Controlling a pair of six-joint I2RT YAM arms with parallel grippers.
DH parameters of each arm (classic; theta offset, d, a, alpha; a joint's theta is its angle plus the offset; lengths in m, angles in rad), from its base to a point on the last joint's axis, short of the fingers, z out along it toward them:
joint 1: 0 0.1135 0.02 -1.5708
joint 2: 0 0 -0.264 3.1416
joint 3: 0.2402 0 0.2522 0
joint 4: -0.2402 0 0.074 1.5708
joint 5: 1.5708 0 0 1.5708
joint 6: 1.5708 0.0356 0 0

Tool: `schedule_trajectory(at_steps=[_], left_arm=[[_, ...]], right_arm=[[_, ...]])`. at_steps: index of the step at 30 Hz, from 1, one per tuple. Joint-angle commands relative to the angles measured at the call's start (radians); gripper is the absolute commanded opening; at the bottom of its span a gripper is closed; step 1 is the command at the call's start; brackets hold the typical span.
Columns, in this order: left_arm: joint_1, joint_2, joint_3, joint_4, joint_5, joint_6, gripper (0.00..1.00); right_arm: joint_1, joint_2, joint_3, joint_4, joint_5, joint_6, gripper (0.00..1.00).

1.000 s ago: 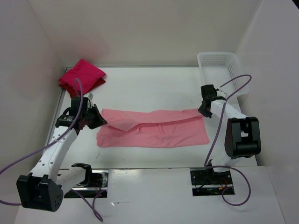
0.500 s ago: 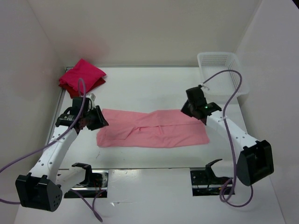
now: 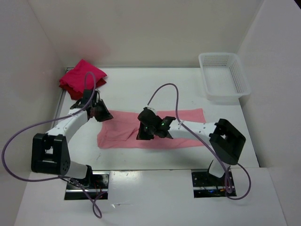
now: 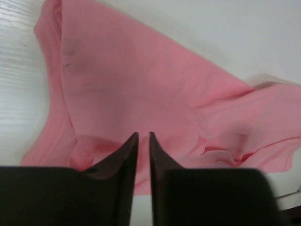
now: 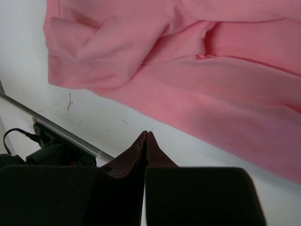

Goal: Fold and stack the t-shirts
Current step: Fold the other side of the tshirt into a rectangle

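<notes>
The salmon pink t-shirt [image 3: 178, 129] lies on the table as a long strip with folds, its left end rumpled [image 4: 141, 84]. My left gripper [image 3: 104, 114] hovers at the strip's far left corner. Its jaws [image 4: 144, 134] stand a narrow gap apart, open, with nothing between them. My right gripper [image 3: 142, 134] is over the middle of the strip, fingers pointing near-left. It is shut and empty [image 5: 146, 133], tips over the shirt, inside its near edge [image 5: 197, 89]. A folded pile of crimson over darker red t-shirts [image 3: 82, 76] sits at the back left corner.
A white perforated basket [image 3: 235, 84] stands at the back right. The right arm's purple cable [image 3: 162, 87] loops over the table behind the pink shirt. White walls close in the left, back and right sides. The table's near edge with mounting plates [image 5: 51, 127] lies just in front of the shirt.
The right arm let go of the shirt's right end and swung left to its middle, jaws shut. The left gripper released the left flap, which now lies flat, and shifted toward the back.
</notes>
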Motion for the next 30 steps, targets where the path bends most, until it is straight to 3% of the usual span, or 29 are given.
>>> schedule_trajectory(at_steps=[1,8,10,13,20,23,26,30], left_arm=[[0.005,0.055,0.025,0.132,0.015,-0.052,0.16],[0.005,0.198,0.034,0.195,0.004,-0.075,0.12],[0.015,0.241,0.025,0.195,0.004,-0.075,0.12],[0.037,0.250,0.016,0.221,-0.014,-0.086,0.13],[0.055,0.263,0.045,0.172,-0.045,-0.065,0.14],[0.055,0.145,0.031,0.152,-0.001,-0.055,0.14],[0.055,-0.006,0.000,0.123,0.042,-0.046,0.10],[-0.041,-0.110,-0.061,0.053,0.082,-0.026,0.10]], right_arm=[[0.010,0.052,0.078,0.093,0.002,0.021,0.00],[0.019,0.187,0.158,0.109,0.036,0.021,0.01],[0.019,0.219,0.182,0.087,0.059,0.021,0.05],[0.019,0.274,0.228,0.074,0.059,0.012,0.10],[0.019,0.386,0.369,-0.013,0.125,-0.008,0.10],[0.019,0.374,0.362,-0.061,0.168,0.006,0.02],[0.019,0.255,0.226,0.025,0.168,0.020,0.01],[0.019,0.211,0.180,0.025,0.131,0.020,0.00]])
